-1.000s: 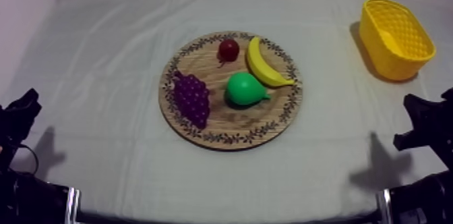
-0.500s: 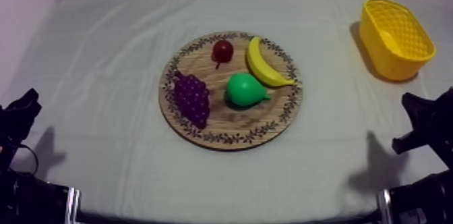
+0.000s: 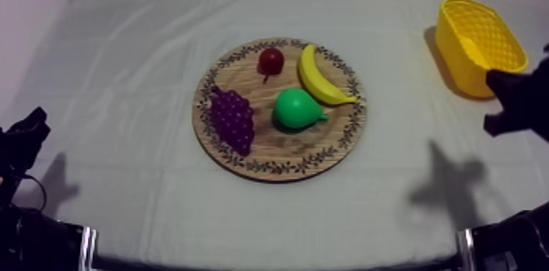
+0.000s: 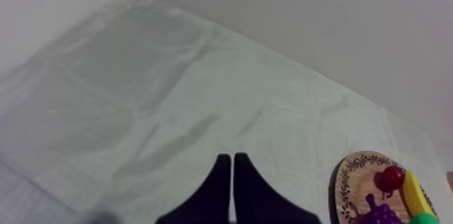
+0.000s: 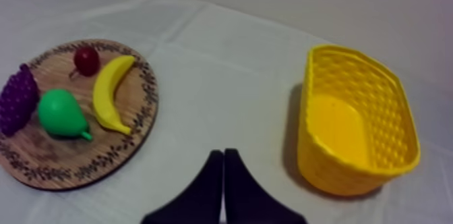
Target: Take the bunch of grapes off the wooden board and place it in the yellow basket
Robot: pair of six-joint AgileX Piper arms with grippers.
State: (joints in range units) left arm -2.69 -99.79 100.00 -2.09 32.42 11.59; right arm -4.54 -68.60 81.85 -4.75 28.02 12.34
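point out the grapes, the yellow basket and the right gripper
bunch of grapes [image 3: 231, 119]: top view, middle of the cluster
yellow basket [image 3: 464, 68]: top view, its outer wall
right gripper [image 5: 223, 154]: right wrist view, between its shut fingertips

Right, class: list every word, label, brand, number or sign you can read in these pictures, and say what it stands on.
None: no word, number, brand or sign can be read anywhere.
The wooden board has a leafy pattern round its rim, not letters.
The yellow basket shows only a woven lattice, no label.
The bunch of grapes, banana, pear, small red fruit and cloth bear no print.
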